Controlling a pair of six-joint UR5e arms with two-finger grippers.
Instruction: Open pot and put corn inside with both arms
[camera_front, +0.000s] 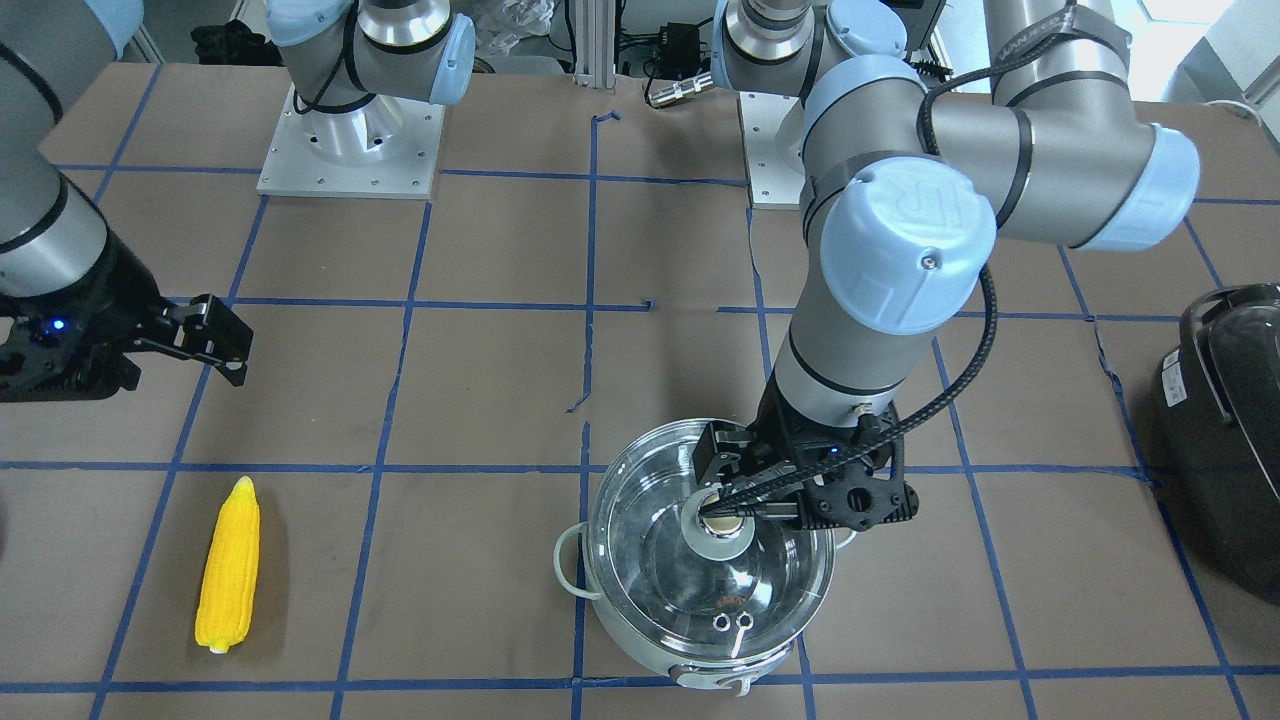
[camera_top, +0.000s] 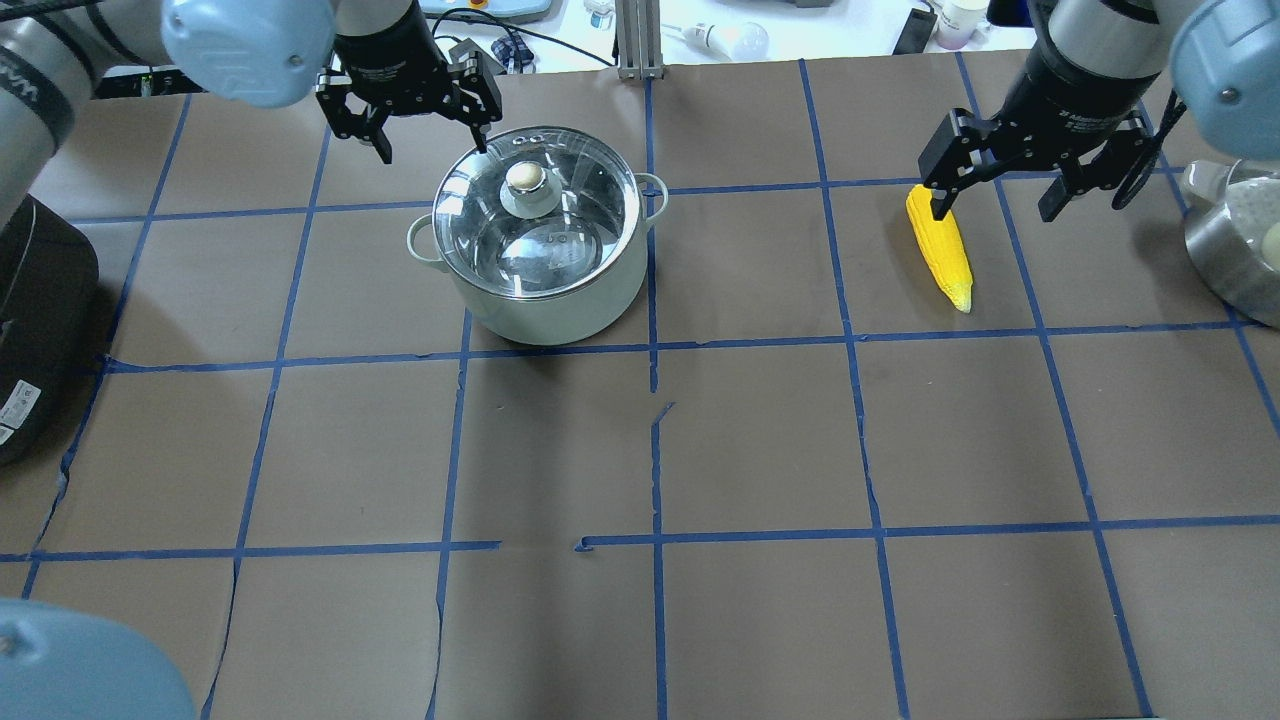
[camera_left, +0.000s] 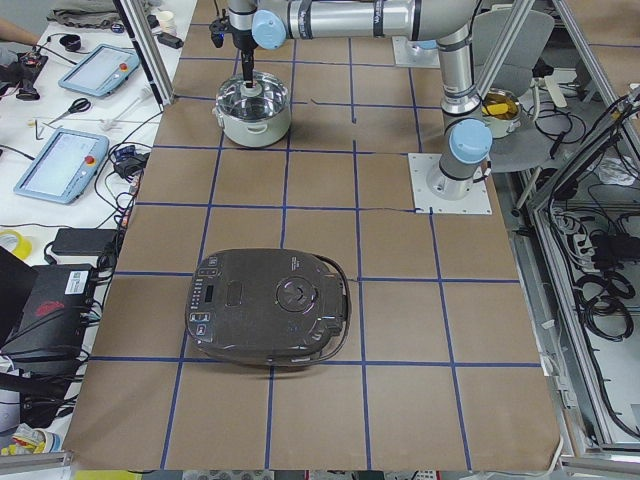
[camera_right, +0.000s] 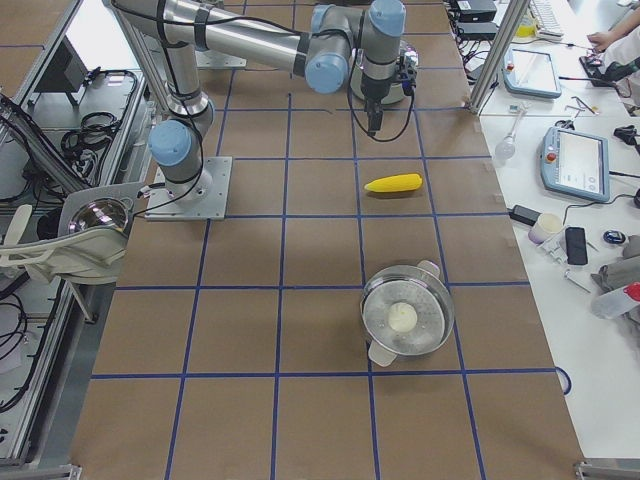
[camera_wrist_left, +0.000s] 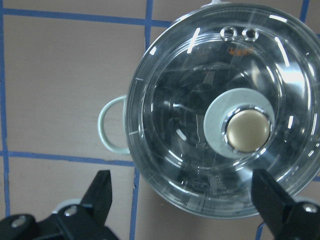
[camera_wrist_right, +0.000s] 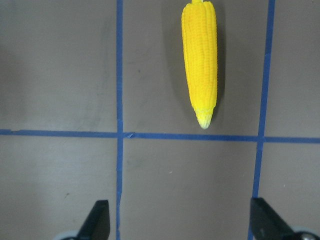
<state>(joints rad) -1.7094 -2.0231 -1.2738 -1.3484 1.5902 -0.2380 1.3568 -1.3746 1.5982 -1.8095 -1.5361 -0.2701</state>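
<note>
The pot (camera_top: 540, 260) stands on the table with its glass lid (camera_wrist_left: 190, 100) on and the brassy knob (camera_top: 527, 178) on top. It also shows in the front view (camera_front: 700, 600). My left gripper (camera_top: 433, 145) is open and hovers over the lid's far edge, not touching the knob (camera_wrist_left: 247, 131). In the left wrist view the left gripper (camera_wrist_left: 185, 200) has the knob ahead and to the right. The corn (camera_top: 940, 245) lies flat on the table. My right gripper (camera_top: 993, 210) is open and empty above it. The corn (camera_wrist_right: 199, 60) lies ahead of the right gripper (camera_wrist_right: 181, 220).
A large black appliance (camera_top: 40, 320) sits at the table's left end and shows in the front view (camera_front: 1230, 400). A metal bowl (camera_top: 1235, 240) stands off the right edge. Blue tape lines grid the brown table (camera_top: 760, 450).
</note>
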